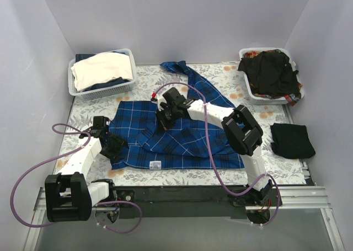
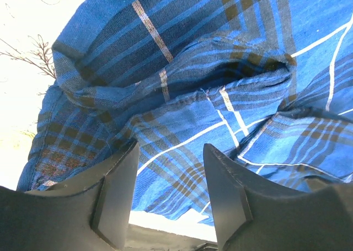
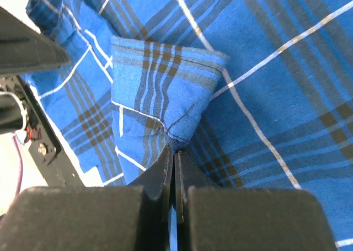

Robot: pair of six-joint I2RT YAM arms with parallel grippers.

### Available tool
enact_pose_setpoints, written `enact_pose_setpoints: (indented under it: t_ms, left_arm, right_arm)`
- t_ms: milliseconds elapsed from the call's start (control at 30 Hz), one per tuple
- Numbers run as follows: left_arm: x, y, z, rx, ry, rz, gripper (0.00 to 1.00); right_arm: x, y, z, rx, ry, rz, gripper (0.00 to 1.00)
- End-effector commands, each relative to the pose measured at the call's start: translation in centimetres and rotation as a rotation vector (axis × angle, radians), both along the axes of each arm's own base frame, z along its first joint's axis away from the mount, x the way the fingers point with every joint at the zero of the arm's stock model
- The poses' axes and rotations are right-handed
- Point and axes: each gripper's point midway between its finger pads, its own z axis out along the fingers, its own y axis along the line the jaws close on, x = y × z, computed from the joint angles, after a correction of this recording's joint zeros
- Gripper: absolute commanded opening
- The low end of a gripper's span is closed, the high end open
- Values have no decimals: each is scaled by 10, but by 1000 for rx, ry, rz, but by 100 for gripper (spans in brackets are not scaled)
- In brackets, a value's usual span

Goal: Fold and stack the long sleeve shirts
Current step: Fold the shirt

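A: Right pincer [image 3: 174,151], what is gripped?
B: A fold of the plaid shirt [image 1: 182,138], mid-frame on the bench [image 1: 262,105]. Left pincer [image 2: 171,151] is held open; folding seems underway, and the shirt's sleeve at the back must be grasped next.

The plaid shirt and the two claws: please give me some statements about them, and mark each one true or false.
1. The right claw is shut on a fold of the plaid shirt. True.
2. The left claw is shut too. False: its fingers stand apart.
3. A folded black shirt lies on the table, right of the plaid one. True.
4. The plaid shirt is stacked on the black shirt. False: they lie apart.
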Motion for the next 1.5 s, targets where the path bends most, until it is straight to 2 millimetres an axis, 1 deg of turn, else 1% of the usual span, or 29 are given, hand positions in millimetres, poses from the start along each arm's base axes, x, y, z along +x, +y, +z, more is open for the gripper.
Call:
enact_pose_setpoints:
  t_ms: [0,33,67,100,133,233,267,367,433,533,567,633,667,800,833,867,900,933,1033,1100,1133,1233,1267,1300,1333,1367,1400,1433,1467]
  left_arm:
    - [7,-2,12,-10,-47,-21,49]
    - [8,-2,12,-9,-51,-24,49]
    - [9,-1,14,-10,-57,-25,49]
    - [9,-1,14,-7,-58,-28,49]
    - [12,-1,17,-5,-70,-35,49]
    - [16,-1,22,-1,-92,-49,49]
    - [19,-1,25,1,-102,-50,49]
    - [23,-1,31,3,-122,-59,49]
    - [24,0,34,8,-127,-61,49]
    - [27,3,37,21,-133,-50,49]
    - [28,3,39,22,-140,-45,49]
    - [32,5,43,33,-154,-36,49]
    - [32,6,44,36,-156,-27,49]
    - [36,16,55,82,-166,14,49]
    - [40,17,66,90,-194,23,48]
    - [36,29,67,148,-181,51,48]
    - [35,33,73,164,-186,69,48]
    - [36,38,85,186,-218,89,48]
    - [20,60,98,290,-182,185,48]
    - [7,77,106,371,-157,246,48]
    - [6,80,110,384,-164,270,48]
    - [3,88,120,423,-173,297,47]
    - [6,88,121,422,-182,291,47]
    - [9,84,121,404,-192,269,48]
    - [14,80,120,391,-208,243,48]
    - [22,78,122,384,-238,224,48]
    - [25,75,117,368,-243,202,48]
    - [33,60,115,301,-271,134,48]
    - [47,53,121,282,-332,81,47]
  right_arm:
    - [21,10,58,60,-136,-72,1]
    - [33,7,66,46,-187,-119,1]
    - [38,5,84,60,-235,-143,1]
    - [47,1,95,59,-273,-176,1]
    - [61,0,115,62,-341,-222,1]
    - [80,-11,155,59,-463,-306,1]
    - [85,-13,175,76,-502,-326,1]
    - [96,-18,209,100,-587,-384,1]
    - [97,-17,215,102,-610,-383,1]
    - [89,-4,203,81,-624,-334,1]
    - [87,2,190,60,-623,-319,1]
    - [72,18,170,15,-645,-274,1]
    - [59,34,152,-3,-649,-238,1]
    - [42,58,97,-97,-687,-217,1]
    - [40,61,86,-117,-685,-220,1]
    - [31,67,67,-137,-668,-208,1]
    - [28,69,60,-146,-662,-207,1]
    - [22,69,49,-161,-652,-194,1]
    - [2,75,33,-163,-639,-140,2]
    - [-21,78,22,-133,-588,-68,19]
    - [-29,78,20,-122,-564,-48,28]
    - [-54,72,22,-80,-481,-16,43]
    - [-58,70,39,-42,-477,-16,47]
    - [-69,63,35,-33,-440,0,51]
    - [-72,61,42,-9,-433,-4,57]
    - [-70,61,68,55,-453,-20,62]
    - [-72,54,68,57,-453,-25,65]
    - [-71,49,87,90,-457,-47,66]
    - [-61,40,91,86,-450,-79,66]
